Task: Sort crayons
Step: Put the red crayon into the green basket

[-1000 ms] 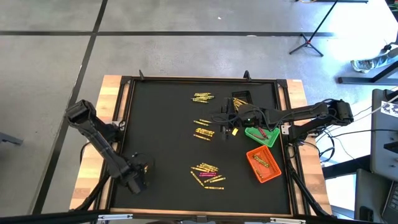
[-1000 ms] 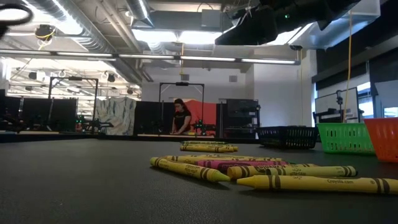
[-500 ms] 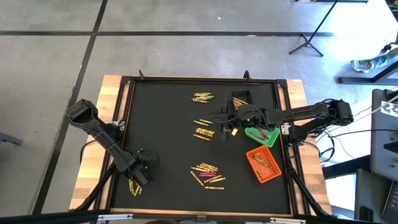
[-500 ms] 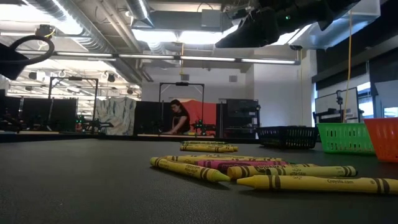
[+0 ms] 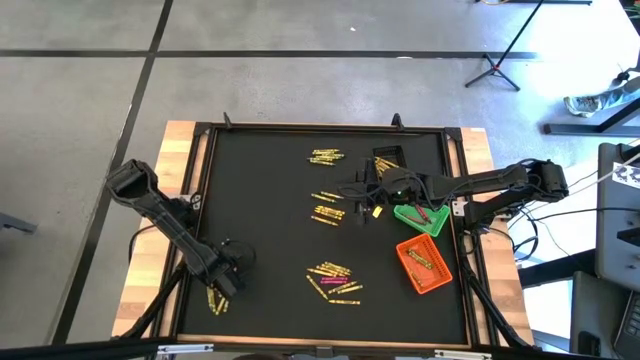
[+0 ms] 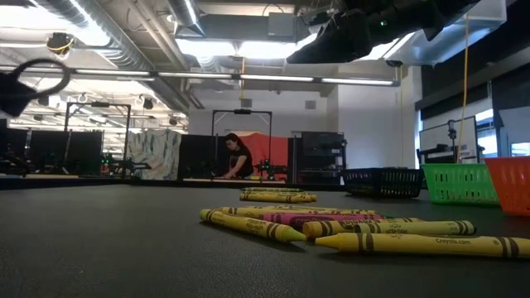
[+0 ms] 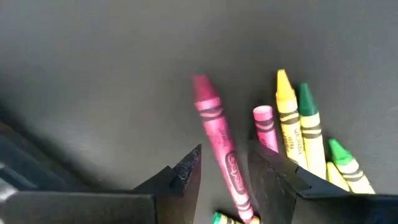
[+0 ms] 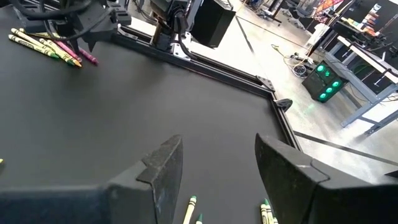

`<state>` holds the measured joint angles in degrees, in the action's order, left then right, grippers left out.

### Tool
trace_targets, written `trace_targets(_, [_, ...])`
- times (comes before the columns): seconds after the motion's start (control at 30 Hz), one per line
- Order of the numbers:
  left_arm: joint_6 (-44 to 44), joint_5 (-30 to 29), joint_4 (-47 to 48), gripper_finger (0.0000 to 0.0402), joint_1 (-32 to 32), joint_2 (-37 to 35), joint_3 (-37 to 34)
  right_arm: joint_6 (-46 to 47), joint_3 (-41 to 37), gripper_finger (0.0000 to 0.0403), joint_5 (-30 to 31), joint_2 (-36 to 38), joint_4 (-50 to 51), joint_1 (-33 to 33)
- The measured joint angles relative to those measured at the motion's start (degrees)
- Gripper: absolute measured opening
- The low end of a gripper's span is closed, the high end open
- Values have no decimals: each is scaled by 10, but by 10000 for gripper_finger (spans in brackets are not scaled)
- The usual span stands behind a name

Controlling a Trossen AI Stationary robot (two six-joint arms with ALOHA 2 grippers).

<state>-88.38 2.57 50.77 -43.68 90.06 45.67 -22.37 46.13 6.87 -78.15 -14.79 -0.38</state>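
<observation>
**Left pincer astride a magenta crayon at the near-left corner**

My left pincer (image 7: pixel 224 171) hangs over the near-left corner of the black worktop (image 5: pixel 260 200), fingers parted narrowly with a magenta crayon (image 7: pixel 217 140) lying in the gap between them, not yet gripped. Just beside it lie a second pink crayon (image 7: pixel 266 127), a yellow one (image 7: pixel 287 115) and two green ones (image 7: pixel 310 118), all bunched in one small cluster (image 5: pixel 217 300) on the mat.

My right pincer (image 8: pixel 214 171) waits above the far-right part of the worktop, fingers spread wide and holding nothing. It sits close to the black bin (image 5: pixel 388 160) and the green bin (image 5: pixel 420 217); the orange bin (image 5: pixel 424 266) stands nearer the right edge.

The other crayons lie in loose groups: one near the far edge (image 5: pixel 325 156), one at the middle (image 5: pixel 328 207), and one toward the near edge (image 5: pixel 335 279), mostly yellow with a magenta stick among them.
</observation>
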Motion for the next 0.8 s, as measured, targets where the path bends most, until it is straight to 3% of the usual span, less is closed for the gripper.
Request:
trace_targets(0.3, [0,9,-24,109,0,-2,-21,0,0,198,0,0,0,0])
trace_targets(0.63, [5,-4,-19,16,0,-2,-21,0,0,198,0,0,3,0])
trace_targets(0.8, [18,-12,4,6,0,-2,-19,0,0,198,0,0,4,0])
